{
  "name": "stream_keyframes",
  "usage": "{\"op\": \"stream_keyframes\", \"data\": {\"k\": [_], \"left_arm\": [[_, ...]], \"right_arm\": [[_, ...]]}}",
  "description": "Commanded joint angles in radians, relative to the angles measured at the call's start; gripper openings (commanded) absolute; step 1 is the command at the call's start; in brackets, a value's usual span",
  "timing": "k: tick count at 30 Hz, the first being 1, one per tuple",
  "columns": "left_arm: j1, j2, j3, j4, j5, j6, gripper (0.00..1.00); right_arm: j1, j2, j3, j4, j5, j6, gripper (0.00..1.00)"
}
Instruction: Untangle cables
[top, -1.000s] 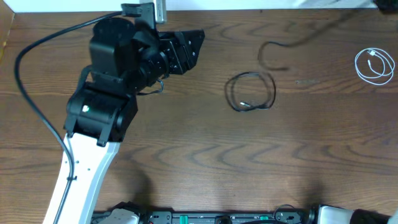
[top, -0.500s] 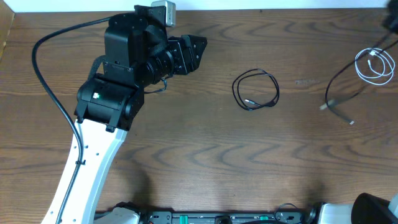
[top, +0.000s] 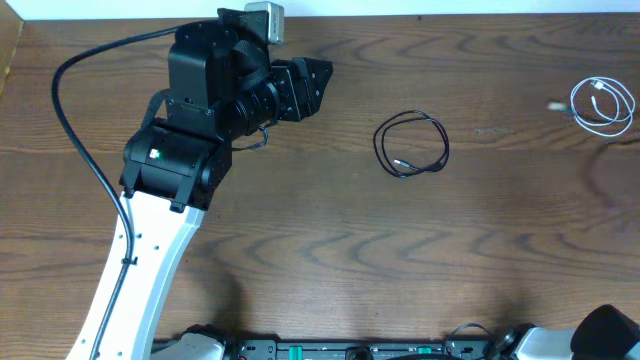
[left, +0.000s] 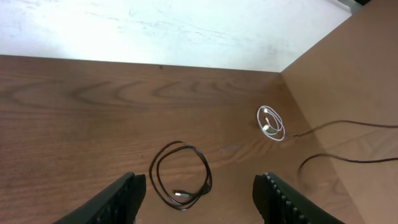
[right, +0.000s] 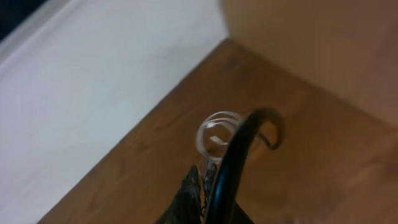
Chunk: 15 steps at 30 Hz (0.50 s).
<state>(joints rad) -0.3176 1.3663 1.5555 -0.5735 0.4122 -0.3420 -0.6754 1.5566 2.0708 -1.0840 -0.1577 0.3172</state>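
The black cable (top: 411, 145) lies in a small loose coil on the wooden table, right of centre. Far off at the right edge, the white cable (top: 602, 105) lies coiled apart from it. My left gripper (top: 303, 84) hovers to the left of the black coil, open and holding nothing. In the left wrist view its fingers (left: 118, 200) frame the black cable (left: 181, 182), with the white cable (left: 271, 122) beyond. My right gripper (right: 198, 186) is shut and points toward the white cable (right: 217, 134). A thick black wire (right: 239, 158) crosses in front of it.
The left arm (top: 170, 170) and its thick black wire (top: 75, 130) cover the table's left part. A dark piece of the right arm (top: 612, 332) shows at the bottom right corner. A wooden side wall (left: 348, 74) bounds the table on the right, with thin dark wires (left: 339, 160) against it.
The left arm shifted slightly right a second ago and has since held still. A thin dark wire that swung across the table's right half is now a blur at the overhead view's right edge.
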Motion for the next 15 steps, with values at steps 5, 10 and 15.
{"op": "stream_keyframes", "data": {"k": [5, 10, 15], "left_arm": [[0.003, -0.001, 0.010, -0.023, -0.006, 0.013, 0.61], [0.003, -0.001, 0.005, -0.032, -0.006, 0.013, 0.61], [0.003, -0.001, 0.004, -0.032, -0.006, 0.013, 0.61]], "right_arm": [[-0.017, 0.116, 0.002, 0.029, 0.098, -0.019, 0.01], [-0.017, 0.245, 0.002, 0.071, 0.098, -0.019, 0.01], [-0.017, 0.386, 0.002, 0.147, 0.029, -0.019, 0.46]]}}
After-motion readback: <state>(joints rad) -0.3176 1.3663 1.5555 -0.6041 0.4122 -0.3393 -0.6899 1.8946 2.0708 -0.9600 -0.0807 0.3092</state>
